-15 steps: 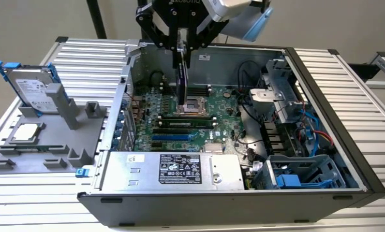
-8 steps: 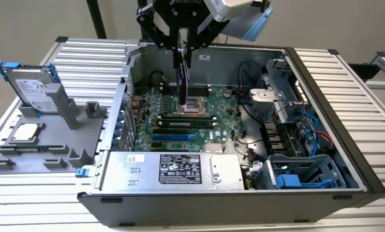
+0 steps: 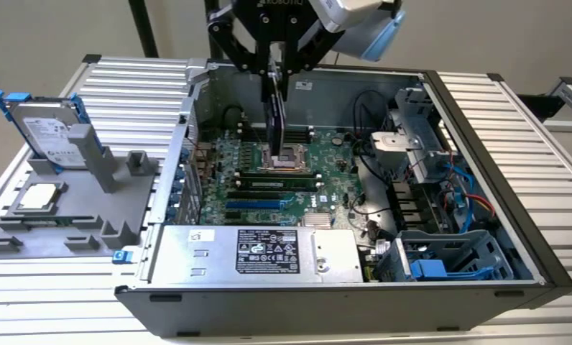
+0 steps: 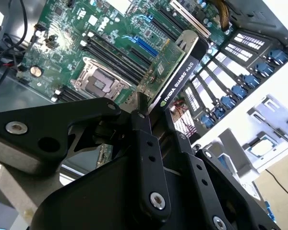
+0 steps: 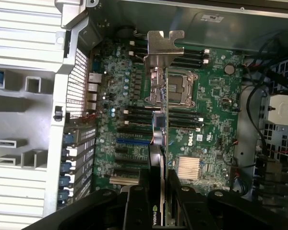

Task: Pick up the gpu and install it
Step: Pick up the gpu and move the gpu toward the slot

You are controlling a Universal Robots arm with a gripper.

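The gpu (image 4: 174, 75) is a thin card with a green circuit face, a black shroud edge and a silver end bracket (image 5: 159, 45). My gripper (image 4: 156, 115) is shut on it, its black fingers (image 4: 146, 139) pressing on both faces. In the exterior view the gpu (image 3: 277, 118) hangs edge-on under the gripper (image 3: 277, 77), above the green motherboard (image 3: 257, 190) inside the open computer case (image 3: 478, 144). It hovers near the processor socket (image 5: 178, 88), apart from the board. The expansion slots (image 5: 132, 142) lie below it, closer to the case's slotted rear wall.
On the exterior view's left a grey fixture (image 3: 65, 215) holds a silver hard drive in a blue caddy (image 3: 51, 133) and a processor chip (image 3: 39, 195). A power supply (image 3: 266, 251) fills the case's near side. Cables and a blue drive cage (image 3: 449, 262) crowd its right.
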